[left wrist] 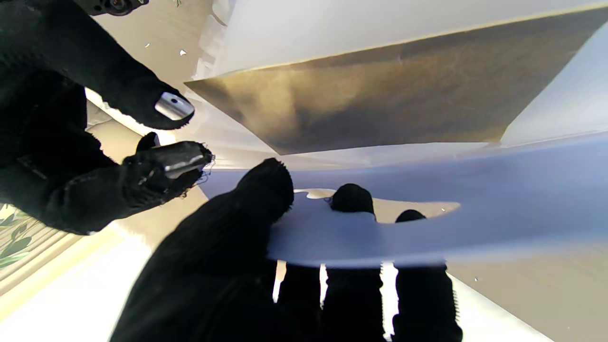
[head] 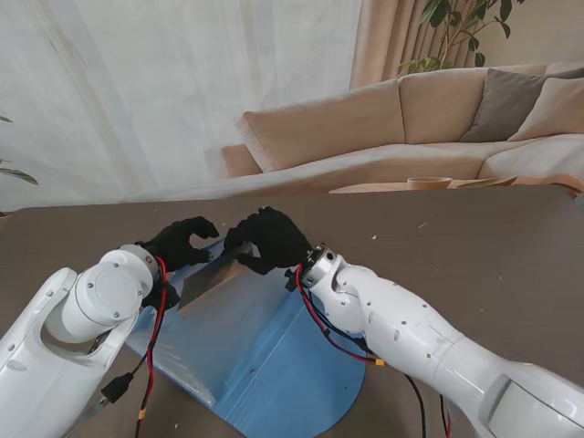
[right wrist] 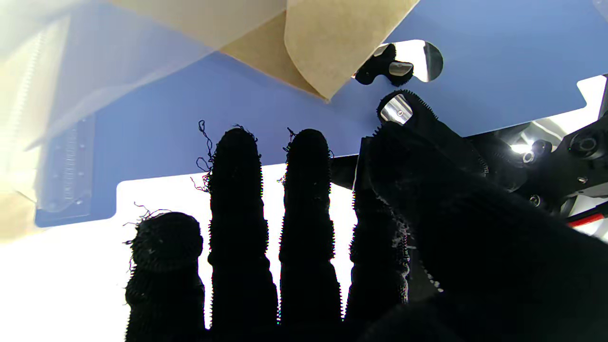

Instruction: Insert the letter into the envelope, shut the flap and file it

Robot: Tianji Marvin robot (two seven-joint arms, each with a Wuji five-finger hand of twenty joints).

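Now | envelope (head: 212, 278) tilted, corner inside blue folder (head: 265, 365) | left robot hand (head: 181, 243) pinches folder

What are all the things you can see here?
Folder: one, blue, on the table near me, its edge lifted.
Envelope: one, brown, at the folder's far end between both hands.
Table: one, dark brown.
Sofa: one, beige, beyond the table.
Cushions: two, grey and beige, on the sofa's right end.
Bowl: one, tan, past the table's far edge.
Plants: two, green, one behind the sofa and one at the far left edge.
Curtain: one, white, far left.
Left hand: one, black glove, holding the folder's edge.
Right hand: one, black glove, fingers on the envelope.
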